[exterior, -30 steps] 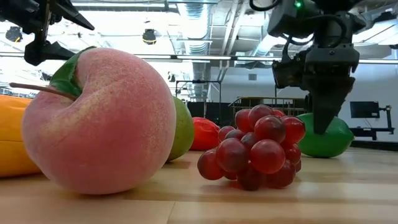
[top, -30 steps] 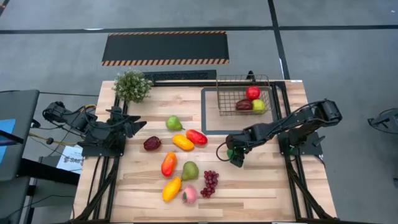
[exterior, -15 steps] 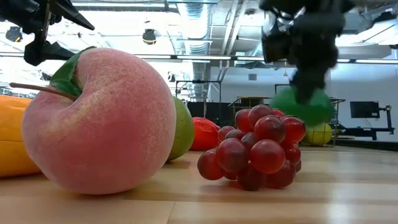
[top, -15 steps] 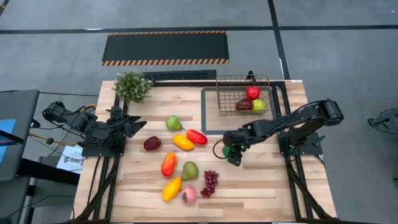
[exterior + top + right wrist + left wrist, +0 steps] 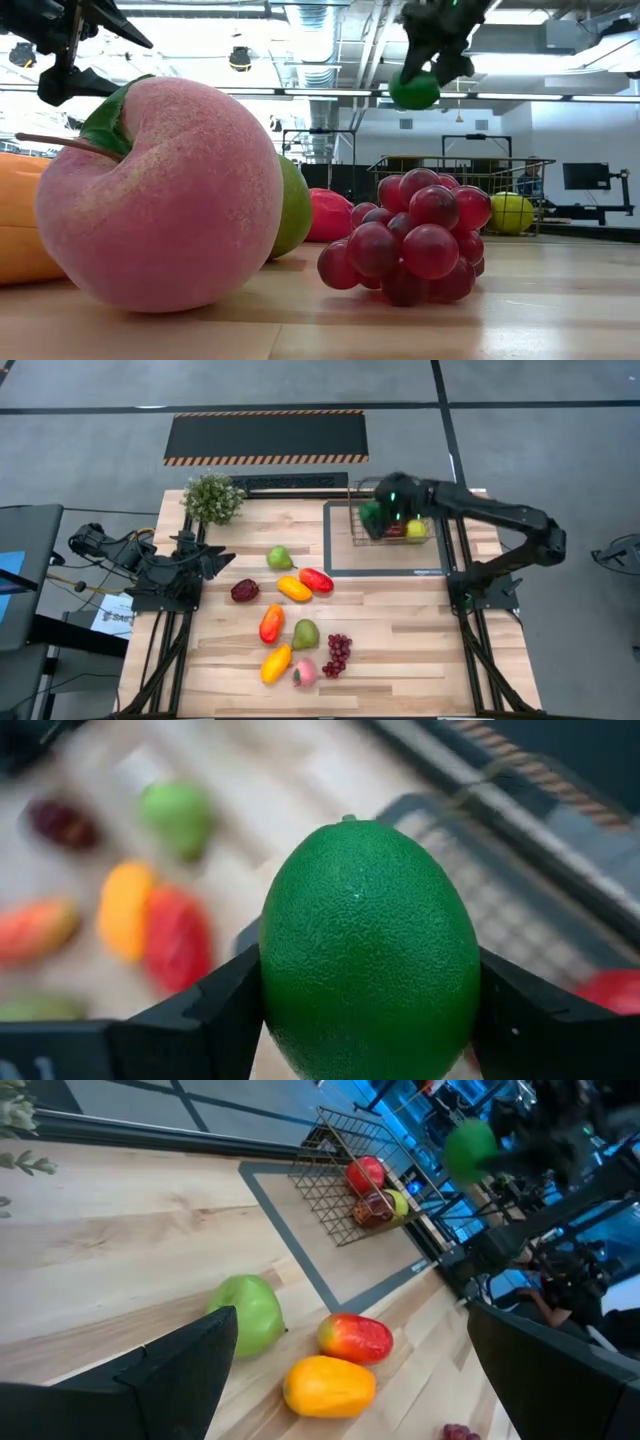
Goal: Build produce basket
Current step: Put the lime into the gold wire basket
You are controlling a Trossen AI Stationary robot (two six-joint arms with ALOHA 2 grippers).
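The dark wire basket stands at the table's far right on a grey-framed mat; a red, a dark red and a yellow-green fruit lie in it. My right gripper hangs above the basket's left part, shut on a green lime, which the low view shows well above the basket rim. Several other fruits lie on the table's middle: a pear, a red mango, grapes, a peach. My left gripper waits open at the table's left. My right gripper pinches the lime between its two fingers, one on each of its opposite sides. The fingers slant downward, reaching in from the table's right. The lime is lifted clear, in the air over the basket.
A green potted plant stands at the far left corner. A black hazard-striped mat lies on the floor beyond the table. The table's near right part is bare wood.
My right gripper has lifted the lime off the table in front of the mat and swung it up and toward the far edge, ending above the basket, tipping less steeply downward on the way. The other fruits lie as before.
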